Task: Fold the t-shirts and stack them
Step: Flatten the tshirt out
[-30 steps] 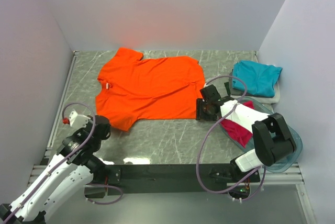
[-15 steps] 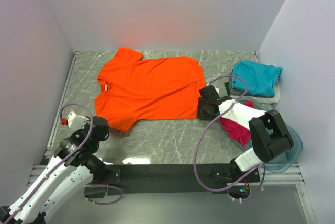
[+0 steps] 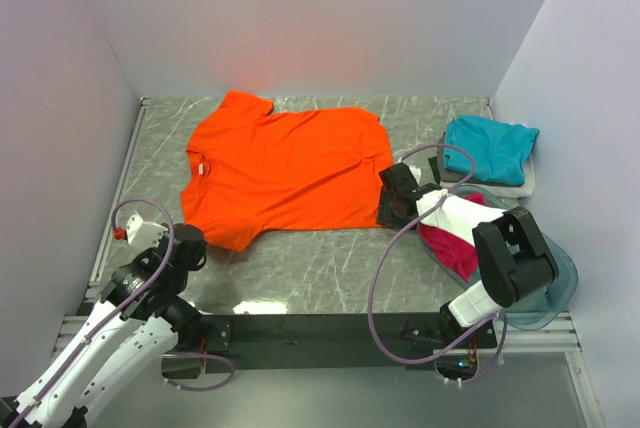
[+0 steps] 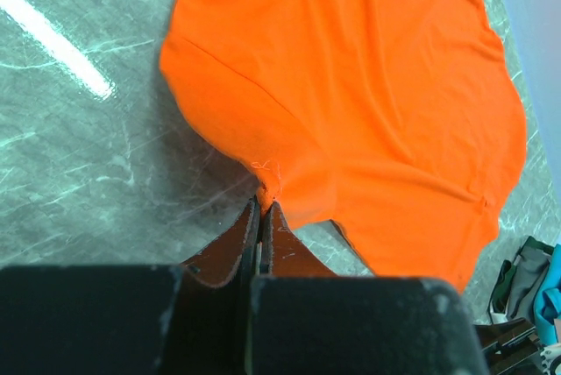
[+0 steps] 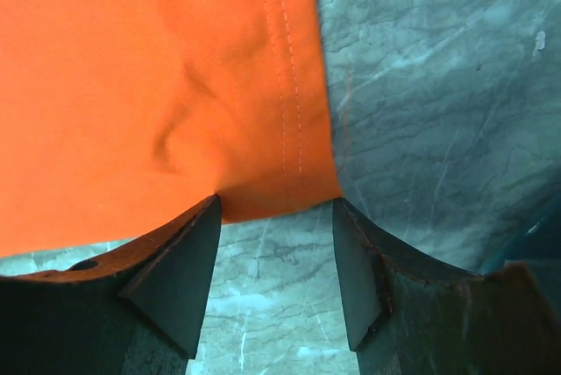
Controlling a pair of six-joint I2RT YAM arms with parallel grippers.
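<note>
Orange tee (image 3: 285,168): spread flat over middle of table (image 3: 320,273), toward far edge.
Left gripper (image 4: 265,207): clenched, tips at near-left sleeve hem; cloth pinched or not, cannot tell.
Right gripper (image 5: 276,204): released, jaws astride near-right hem corner.
Teal tee (image 3: 490,148): folded on whitish tee (image 3: 525,189), far-right corner.
Pink tee (image 3: 455,248): in tub (image 3: 556,284), near-right corner.

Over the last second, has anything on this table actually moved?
The right gripper crept slightly away from its base, toward the hem corner of the orange t-shirt, jaws open, gripping nothing. The left gripper eased slightly back and leftward, shut, seemingly pinching the sleeve edge. Nothing was let go. The orange t-shirt, the teal t-shirt and the pink t-shirt stayed about where they were.
</note>
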